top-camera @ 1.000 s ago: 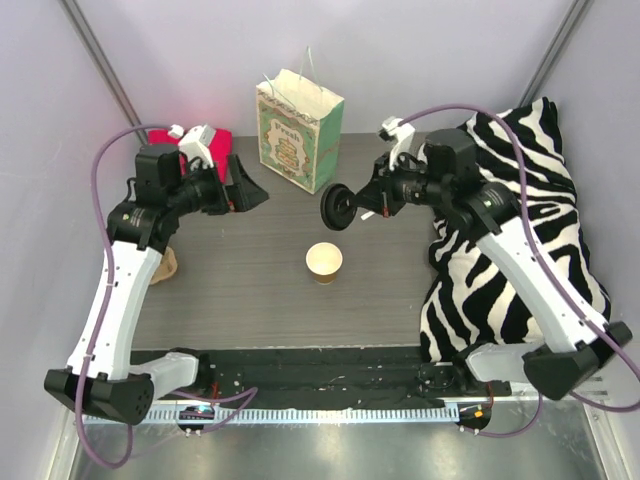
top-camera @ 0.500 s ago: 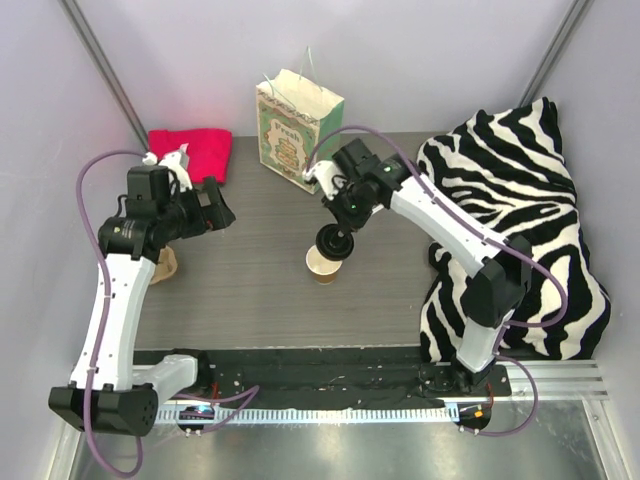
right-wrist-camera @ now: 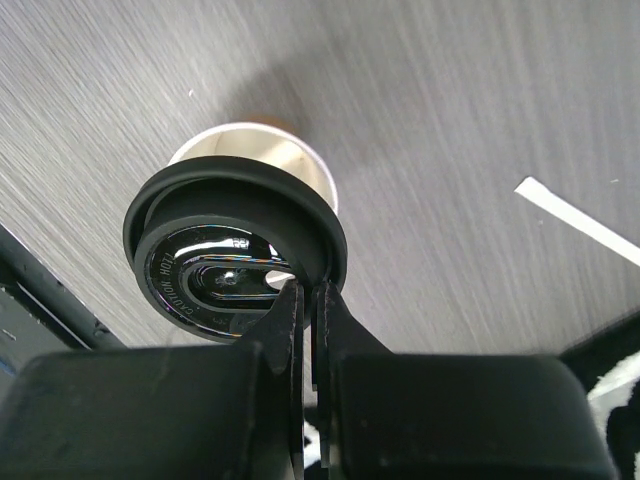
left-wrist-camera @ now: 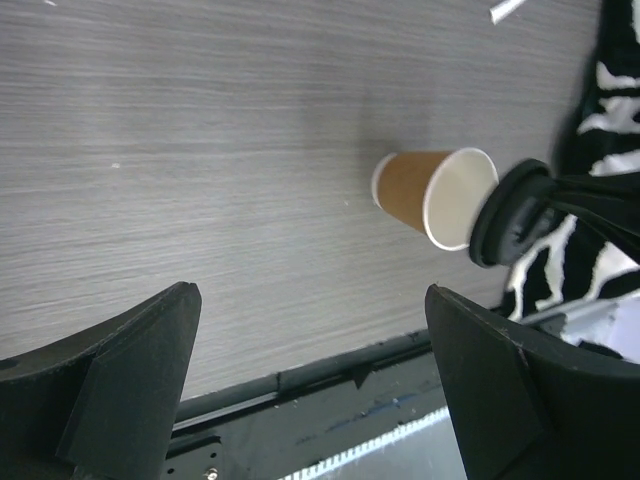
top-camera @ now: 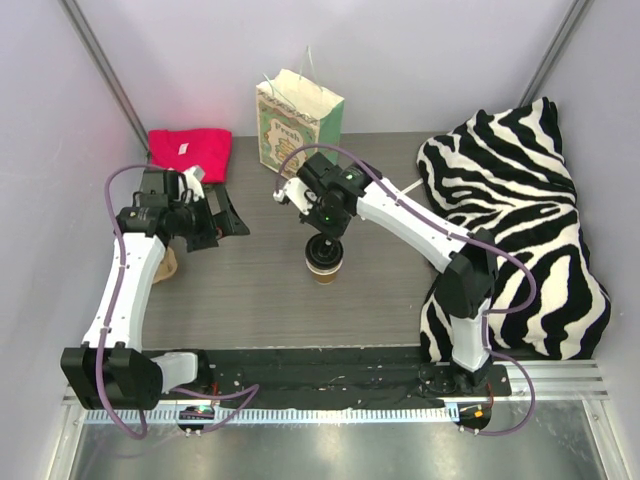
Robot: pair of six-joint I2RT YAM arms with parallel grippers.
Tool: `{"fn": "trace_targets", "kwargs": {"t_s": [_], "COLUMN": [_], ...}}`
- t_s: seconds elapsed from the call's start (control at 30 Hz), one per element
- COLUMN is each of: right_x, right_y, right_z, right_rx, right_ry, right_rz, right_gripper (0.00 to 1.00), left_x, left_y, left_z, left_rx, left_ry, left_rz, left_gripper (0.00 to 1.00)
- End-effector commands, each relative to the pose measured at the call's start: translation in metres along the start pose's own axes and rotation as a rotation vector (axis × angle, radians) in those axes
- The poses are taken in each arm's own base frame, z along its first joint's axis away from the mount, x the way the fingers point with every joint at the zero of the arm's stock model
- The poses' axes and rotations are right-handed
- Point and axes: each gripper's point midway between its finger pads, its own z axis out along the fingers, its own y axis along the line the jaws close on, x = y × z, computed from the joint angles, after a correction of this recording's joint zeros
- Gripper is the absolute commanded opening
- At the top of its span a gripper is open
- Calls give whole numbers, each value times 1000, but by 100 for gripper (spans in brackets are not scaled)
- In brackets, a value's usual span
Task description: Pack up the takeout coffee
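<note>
A small tan kraft-paper cup (top-camera: 323, 268) stands upright in the middle of the grey table, its mouth open. My right gripper (top-camera: 325, 246) is shut on the rim of the round black lid (right-wrist-camera: 232, 250) and holds it just above the cup's mouth (right-wrist-camera: 268, 152), partly covering it. In the left wrist view the cup (left-wrist-camera: 420, 190) shows with the lid (left-wrist-camera: 512, 210) at its rim. My left gripper (top-camera: 232, 212) is open and empty, to the left of the cup and apart from it.
A white-and-green paper bag with handles (top-camera: 298, 128) stands behind the cup. A red cloth (top-camera: 189, 152) lies at the back left. A zebra-striped cushion (top-camera: 515, 230) fills the right side. A tan object (top-camera: 166, 265) lies under the left arm.
My right arm has swung left and down, bringing the lid from beside the bag to just over the cup. My left gripper has turned and moved down and toward the front of the table.
</note>
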Motion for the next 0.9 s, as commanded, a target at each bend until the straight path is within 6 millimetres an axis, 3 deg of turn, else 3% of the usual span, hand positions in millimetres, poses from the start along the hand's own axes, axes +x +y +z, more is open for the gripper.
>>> {"fn": "trace_targets", "kwargs": {"t_s": [0.0,0.23,0.6,0.87], "right_x": [0,-2,-3,-3], "right_y": [2,-1,-1,-1], "right_z": [-6,-5,5,13], "right_rx": [7,15,7,15], "right_ry": [25,22,41,58], "right_rz": [-12,-6,-3,-5], "right_gripper": [1,1,2,4], "left_x": [-4,-3,-1,0], "left_y": [-26,-52,-67,-66], "left_z": [-2,3,9,14], "left_rx": [148,330,463,482], "left_ry": [-3,-21,-16,-17], "left_rz": [5,-57,-119,-127], "left_gripper": [100,100,99,96]}}
